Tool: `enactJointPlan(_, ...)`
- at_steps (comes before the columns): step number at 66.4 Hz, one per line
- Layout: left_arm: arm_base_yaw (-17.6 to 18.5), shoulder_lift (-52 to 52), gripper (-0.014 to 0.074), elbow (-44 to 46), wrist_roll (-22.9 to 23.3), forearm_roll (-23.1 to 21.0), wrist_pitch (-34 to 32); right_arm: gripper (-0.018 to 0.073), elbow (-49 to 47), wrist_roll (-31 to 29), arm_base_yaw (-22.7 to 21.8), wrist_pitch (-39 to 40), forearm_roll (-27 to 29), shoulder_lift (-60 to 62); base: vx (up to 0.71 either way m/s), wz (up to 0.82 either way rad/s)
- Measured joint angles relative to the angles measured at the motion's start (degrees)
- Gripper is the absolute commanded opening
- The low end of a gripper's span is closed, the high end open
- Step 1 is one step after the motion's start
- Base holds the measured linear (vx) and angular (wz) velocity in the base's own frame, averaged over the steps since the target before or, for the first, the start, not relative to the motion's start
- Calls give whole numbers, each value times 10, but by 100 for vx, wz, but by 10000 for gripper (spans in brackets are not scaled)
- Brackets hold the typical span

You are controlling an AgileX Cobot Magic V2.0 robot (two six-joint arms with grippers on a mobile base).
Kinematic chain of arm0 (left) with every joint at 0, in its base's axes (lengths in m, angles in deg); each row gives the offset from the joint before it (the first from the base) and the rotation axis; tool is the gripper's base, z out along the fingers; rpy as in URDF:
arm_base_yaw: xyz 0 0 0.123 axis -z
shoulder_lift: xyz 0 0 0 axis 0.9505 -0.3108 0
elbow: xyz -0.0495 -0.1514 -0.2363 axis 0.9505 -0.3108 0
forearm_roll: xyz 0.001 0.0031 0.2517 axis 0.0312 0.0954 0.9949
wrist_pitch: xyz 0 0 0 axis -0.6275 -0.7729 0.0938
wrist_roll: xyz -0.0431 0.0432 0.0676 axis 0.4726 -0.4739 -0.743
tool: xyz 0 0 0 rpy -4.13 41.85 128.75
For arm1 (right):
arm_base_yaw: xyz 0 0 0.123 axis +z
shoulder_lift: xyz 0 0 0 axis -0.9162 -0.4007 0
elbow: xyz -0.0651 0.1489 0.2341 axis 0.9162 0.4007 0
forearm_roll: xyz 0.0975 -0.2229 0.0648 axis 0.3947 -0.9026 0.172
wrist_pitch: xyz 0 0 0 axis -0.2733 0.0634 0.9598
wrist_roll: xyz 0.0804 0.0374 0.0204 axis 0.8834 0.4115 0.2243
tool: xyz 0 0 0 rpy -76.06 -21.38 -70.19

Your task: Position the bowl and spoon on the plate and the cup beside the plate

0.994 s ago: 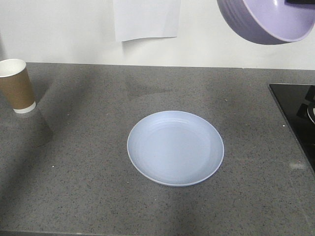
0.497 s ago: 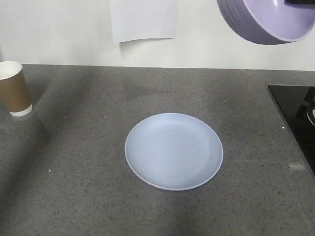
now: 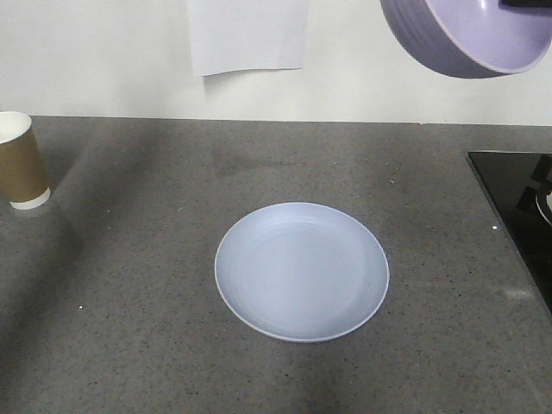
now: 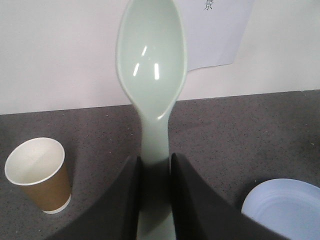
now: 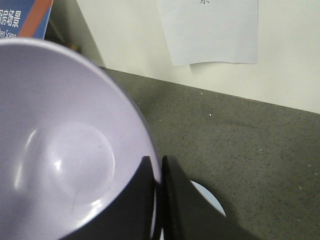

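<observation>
High over the grey speckled bench (image 3: 129, 345), right of the round pale blue plate (image 3: 302, 272), my right pincer (image 5: 156, 164) pinches the round lavender plastic bowl (image 3: 466, 39) by its rim, ready for lowering. My left pincer (image 4: 154, 162) clasps the mint-green plastic spoon (image 4: 150, 65) by its handle; the brown paper cup (image 3: 21, 164) stands well left of the plate.

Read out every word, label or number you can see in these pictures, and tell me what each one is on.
"景": on the white paper sheet; anything above it is cut off by the picture's top edge.
"房场景" over "Scene": on the blue and orange sign; both lines are cut off on the left and small, so this reading is partly uncertain.
No print shows on the cup, plate, bowl or spoon.
</observation>
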Motion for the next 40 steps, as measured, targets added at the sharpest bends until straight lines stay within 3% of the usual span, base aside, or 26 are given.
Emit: enactJointPlan(40,0,0,-6,0,0,0,0,-10,0,0,0,0,0,0,2,-1)
